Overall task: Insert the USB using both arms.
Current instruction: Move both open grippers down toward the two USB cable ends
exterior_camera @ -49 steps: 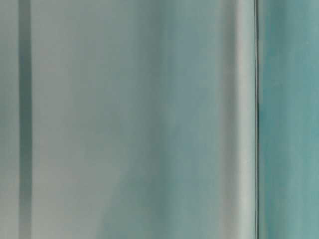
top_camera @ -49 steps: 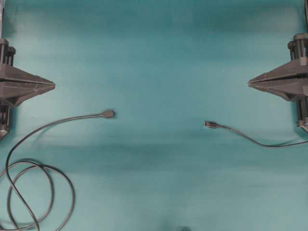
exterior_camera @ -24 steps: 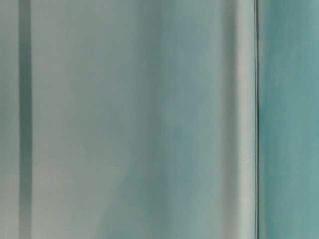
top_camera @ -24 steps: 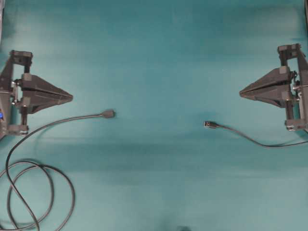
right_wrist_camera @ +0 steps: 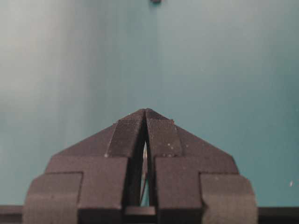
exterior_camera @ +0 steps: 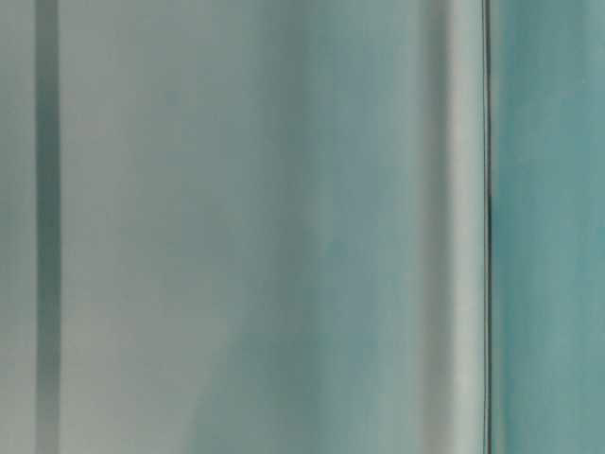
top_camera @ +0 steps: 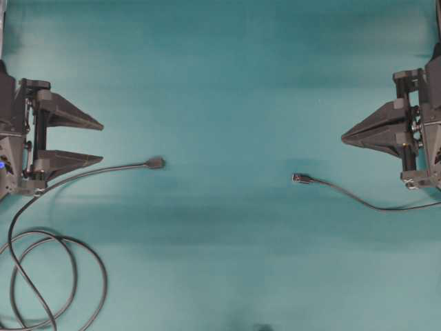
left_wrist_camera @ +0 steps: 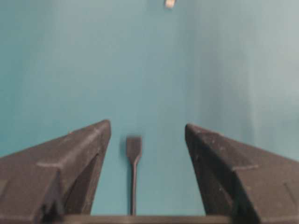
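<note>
Overhead only, both hands: left hand [top_camera: 102, 142] spread empty, right hand [top_camera: 343, 138] clenched, USB [top_camera: 300, 178] apart.

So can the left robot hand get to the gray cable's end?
Probably yes. The left hand is open, nothing lies between it and the gray cable's end, and that end lies free on the mat.

Count on teal table [top_camera: 220, 69]:
- Two robot grippers: left gripper [top_camera: 102, 143] at 9 o'clock, right gripper [top_camera: 342, 138] at 3 o'clock.
- Two cables: grey looped cable [top_camera: 62, 241] at 8 o'clock, thin dark cable [top_camera: 365, 204] at 4 o'clock.
- Two connector ends: one socket end [top_camera: 156, 163], one USB [top_camera: 299, 178].
</note>
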